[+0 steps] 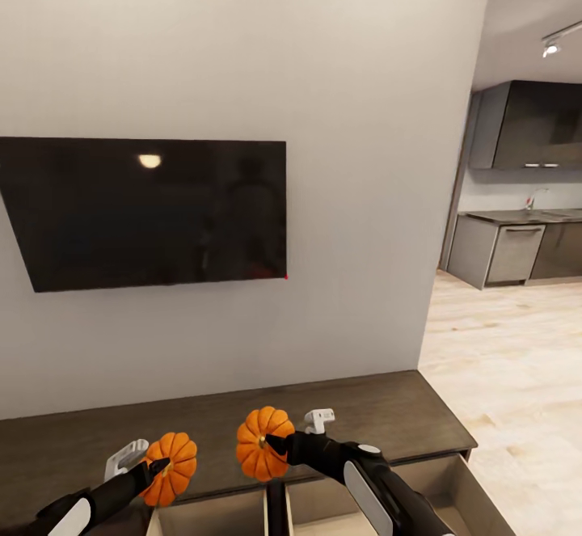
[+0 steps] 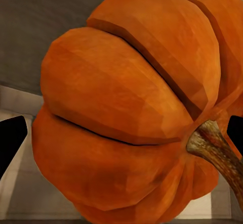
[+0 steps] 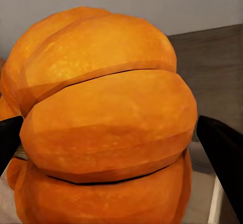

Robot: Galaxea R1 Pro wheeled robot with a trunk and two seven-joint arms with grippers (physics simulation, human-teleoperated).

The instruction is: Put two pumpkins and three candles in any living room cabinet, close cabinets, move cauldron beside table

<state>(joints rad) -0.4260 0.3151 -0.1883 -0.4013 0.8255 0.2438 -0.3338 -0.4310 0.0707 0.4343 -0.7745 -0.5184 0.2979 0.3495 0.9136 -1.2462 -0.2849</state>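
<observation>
Two pumpkins hang in the air over the front edge of the long dark cabinet, one in each gripper. The left gripper has its jaws clenched on the left pumpkin; in the left wrist view that pumpkin sits between the dark fingertips, its brown stem pointing off to one side. The right gripper grips the right pumpkin, which is a little higher and just beside the other, a narrow gap between them. In the right wrist view the right pumpkin is flanked by the black fingers on both sides.

Below the pumpkins, two drawers stand pulled out of the cabinet front, showing pale insides: the left drawer under the left pumpkin and the right drawer reaching to the cabinet's right end. A dark divider separates them. The cabinet top behind the pumpkins is bare wood running back to the wall.

A black television hangs on the wall well above the cabinet. To the right the wall ends at a corner, and beyond it pale wooden floor opens wide toward a kitchen with a grey worktop and dark cupboards.
</observation>
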